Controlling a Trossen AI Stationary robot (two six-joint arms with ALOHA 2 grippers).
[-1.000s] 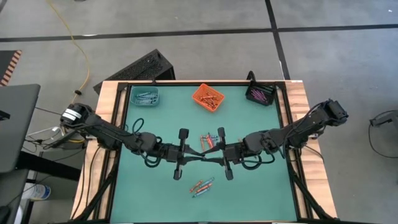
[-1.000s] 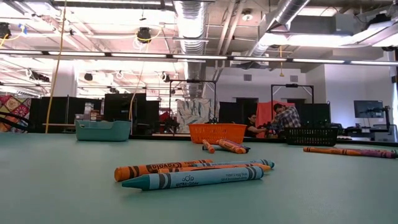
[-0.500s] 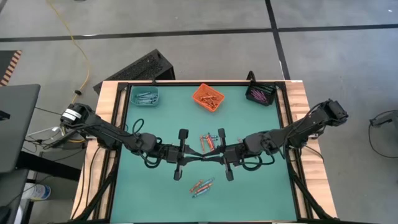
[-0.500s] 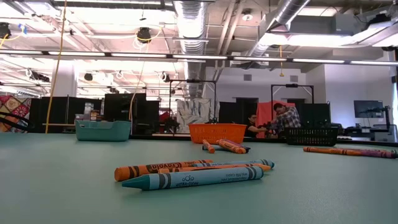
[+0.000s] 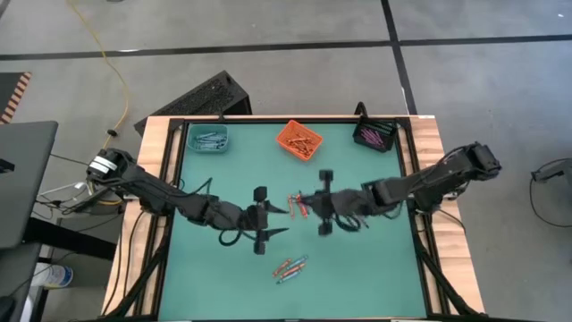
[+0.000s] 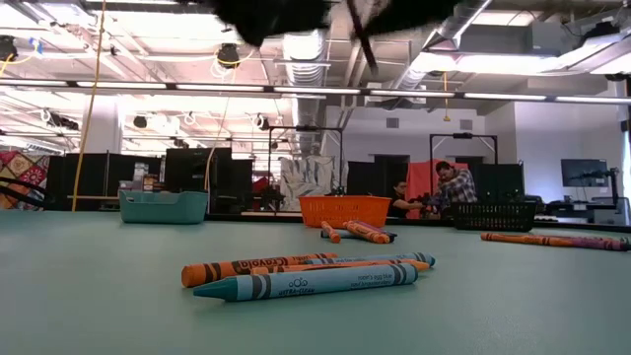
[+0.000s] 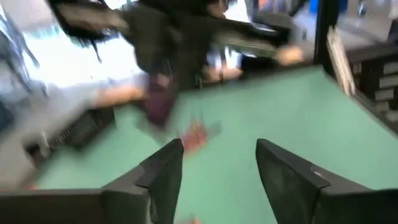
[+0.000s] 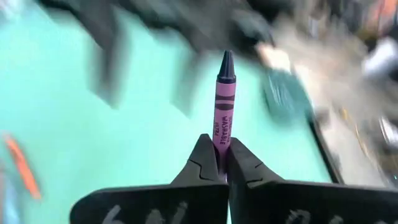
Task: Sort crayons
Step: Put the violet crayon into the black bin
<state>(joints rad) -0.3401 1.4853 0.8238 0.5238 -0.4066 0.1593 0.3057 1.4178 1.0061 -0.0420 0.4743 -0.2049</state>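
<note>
My right gripper (image 8: pixel 219 155) is shut on a purple crayon (image 8: pixel 224 93) above the green mat's middle (image 5: pixel 306 204). My left gripper (image 7: pixel 214 165) stands open beside it (image 5: pixel 282 232) with nothing between its fingers. Several crayons lie flat on the mat, in one cluster near the middle (image 5: pixel 298 202) and another closer to the near edge (image 5: pixel 290 266), (image 6: pixel 306 276). Along the far edge stand a teal bin (image 5: pixel 207 138), an orange bin (image 5: pixel 298 139) and a black bin (image 5: pixel 375 136), each with crayons inside. My right gripper pinches the purple crayon's blunt end (image 8: pixel 219 142) between its two fingers. The crayon lies along the fingers and sticks out past their tips, its pointed end (image 8: pixel 226 62) forward. The fingers come from the table's right, slanting slightly down. The crayon is lifted clear of the mat.
A black frame (image 5: pixel 170 179) rims the mat. Two stray crayons (image 6: pixel 552 240) lie at the right in the low view. People sit in the room behind the table (image 6: pixel 449 187). Bare mat lies left and right of the near cluster.
The two grippers, which met tip to tip over the mat's middle, have drawn apart. My right gripper has swung toward the far edge and tipped downward. My left gripper has tipped down as well. Both arms have sunk into the top of the low view.
</note>
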